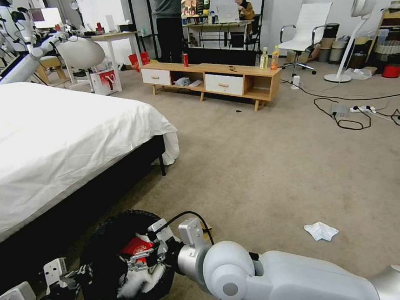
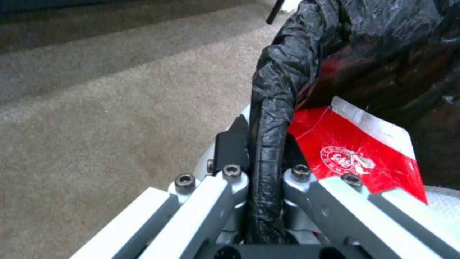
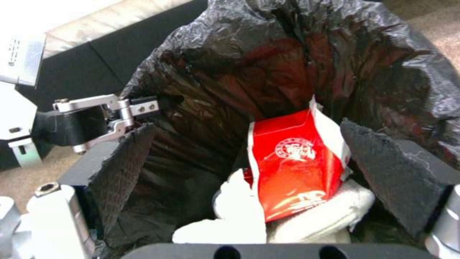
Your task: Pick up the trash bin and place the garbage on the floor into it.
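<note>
trash bin [image 1: 103, 270] sits low at the near left of the head view, just beside the dark base of the bed [image 1: 44, 135], lined with a crinkled black bag. left gripper [image 1: 82, 274] holds it at the rim on the robot's left side; in the left wrist view the fingers [image 2: 230, 144] are pinched closed on the bag-covered rim [image 2: 268, 144], one finger outside, the other inside the bin.

right gripper [image 1: 146, 257] hangs over the mouth of the bin, reaching in from the robot's right. its fingers [image 3: 120, 169] stand spread apart, nothing between the pads; the wide gap frames the bin's contents in the right wrist view.

inside the bin: a flat red snack packet [image 3: 292, 169] with a white emblem, leaning tilted against the bag wall, and crumpled white tissues [image 3: 239, 216] bunched under and beside it. packet touches the tissues. the same packet shows in the left wrist view just inside the rim, close to the inner finger.

out on the beige carpet [image 1: 267, 172], one more crumpled white tissue [image 1: 321, 231] lies flat, well apart from the bin, off to the robot's right.

far side of the room: a low wooden tv stand [image 1: 212, 81] with white drawers, an upright red can [image 1: 185, 60] and two drink bottles [image 1: 269, 58] on top.
</note>
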Available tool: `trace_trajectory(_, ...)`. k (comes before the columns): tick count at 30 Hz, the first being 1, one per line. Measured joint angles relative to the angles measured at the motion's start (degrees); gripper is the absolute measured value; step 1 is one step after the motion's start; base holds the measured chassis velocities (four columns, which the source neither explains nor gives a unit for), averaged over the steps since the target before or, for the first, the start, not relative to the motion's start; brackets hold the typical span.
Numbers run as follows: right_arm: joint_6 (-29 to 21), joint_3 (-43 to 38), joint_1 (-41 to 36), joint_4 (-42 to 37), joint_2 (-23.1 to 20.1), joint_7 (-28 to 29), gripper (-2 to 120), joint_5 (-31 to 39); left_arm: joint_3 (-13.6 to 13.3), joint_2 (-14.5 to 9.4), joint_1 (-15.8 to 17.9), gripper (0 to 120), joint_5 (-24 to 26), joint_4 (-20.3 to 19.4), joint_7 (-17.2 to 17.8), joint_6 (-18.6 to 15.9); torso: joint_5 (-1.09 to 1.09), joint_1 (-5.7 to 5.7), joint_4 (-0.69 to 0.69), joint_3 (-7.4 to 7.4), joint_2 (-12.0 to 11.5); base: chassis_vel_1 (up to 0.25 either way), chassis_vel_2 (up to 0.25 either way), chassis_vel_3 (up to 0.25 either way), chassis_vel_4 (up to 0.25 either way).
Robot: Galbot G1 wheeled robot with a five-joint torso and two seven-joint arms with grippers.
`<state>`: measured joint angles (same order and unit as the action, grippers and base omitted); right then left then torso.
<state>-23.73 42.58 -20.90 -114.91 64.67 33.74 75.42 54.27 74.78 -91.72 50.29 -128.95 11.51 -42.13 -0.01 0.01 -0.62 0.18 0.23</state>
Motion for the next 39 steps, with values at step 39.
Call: trace_trajectory(39,31.66,-45.53,-16.61,-5.85,-13.82,-15.62,100,-26.67,5.03,3.99,-4.21,3,-4.78,-2.07,-1.68,-0.01,0.03,0.00,0.04,0.00,-0.01,0.000,0.000,0.000,0.000)
